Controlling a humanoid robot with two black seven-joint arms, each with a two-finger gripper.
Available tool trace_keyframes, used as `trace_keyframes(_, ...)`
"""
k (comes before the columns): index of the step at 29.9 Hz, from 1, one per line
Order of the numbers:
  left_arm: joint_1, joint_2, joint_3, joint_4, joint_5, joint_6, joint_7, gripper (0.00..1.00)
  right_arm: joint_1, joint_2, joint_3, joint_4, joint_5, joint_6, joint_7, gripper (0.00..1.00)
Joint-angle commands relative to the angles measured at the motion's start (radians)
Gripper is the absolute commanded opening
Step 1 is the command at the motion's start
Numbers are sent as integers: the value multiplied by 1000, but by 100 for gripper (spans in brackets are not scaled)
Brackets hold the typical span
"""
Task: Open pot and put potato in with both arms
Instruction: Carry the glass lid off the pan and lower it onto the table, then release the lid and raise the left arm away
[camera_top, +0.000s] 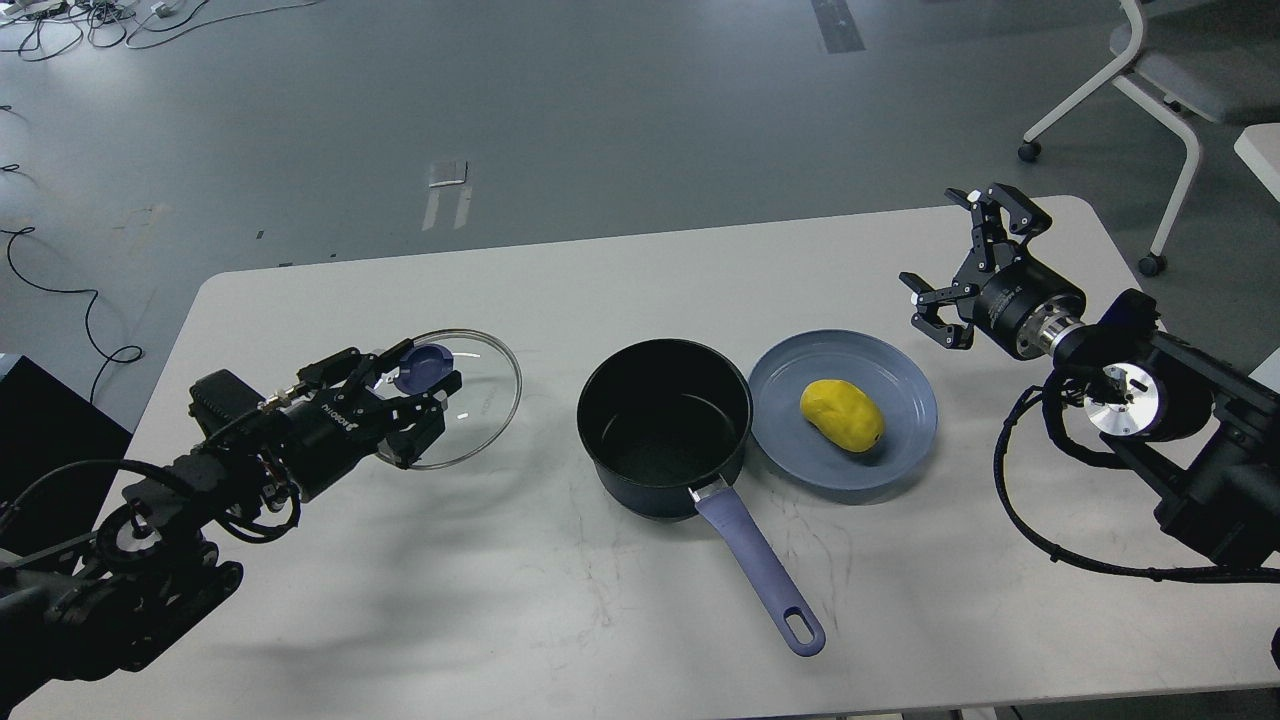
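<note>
my left gripper (425, 395) jaws grasping the glass lid (480, 385); right gripper (955, 255) jaws released; potato (842, 414) on plate (905, 385) beside open pot (665, 425).

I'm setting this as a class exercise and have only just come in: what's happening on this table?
A two-armed robot is holding the glass lid of a pot, with a potato nearby. The pot stands open and empty in the middle of the table. The left gripper is at the glass lid, off to the pot's left. The potato lies on a blue-grey plate beside the pot. The right gripper is open, above the table's far right, holding nothing.
</note>
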Motion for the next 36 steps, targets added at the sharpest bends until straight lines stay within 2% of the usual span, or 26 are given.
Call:
trace_keyframes(1,1,-20,38,45,-43,3,-4,23,1,-3,0,0,0,0,0,100)
trace_keyframes(10,3,-48,96,52,-75,3,-4,25,3,-4,-2,-6,0,0,0,100)
trace_keyframes(13,3,-51,96,52,-75,3,-4,32,3,-6,-2,-6,0,0,0,100)
trace_keyframes(17,6,-52,96,52,-75,3,-4,33,3,-7,-2,-6,0,0,0,100)
trace_keyframes(20,6,-54,96,52,-78,3,-4,49,3,-7,-2,-8,0,0,0,100)
trace_keyframes(21,4,-60,96,52,-86,3,-4,66,3,-7,-3,-8,0,0,0,100)
trace_keyframes(22,6,-61,96,52,-90,3,-4,71,3,-7,-3,-8,0,0,0,100)
trace_keyframes(30,7,-61,144,52,-93,3,-4,73,1,-14,-3,-8,0,2,0,100)
trace_keyframes(33,3,-63,142,48,-96,3,-4,77,1,-14,-3,-8,0,2,-1,100)
trace_keyframes(35,-11,-60,126,29,-134,3,-4,97,3,-15,-5,-8,0,6,-1,100)
trace_keyframes(36,-26,-54,116,9,-202,3,-4,98,3,-15,-10,-5,-3,8,0,100)
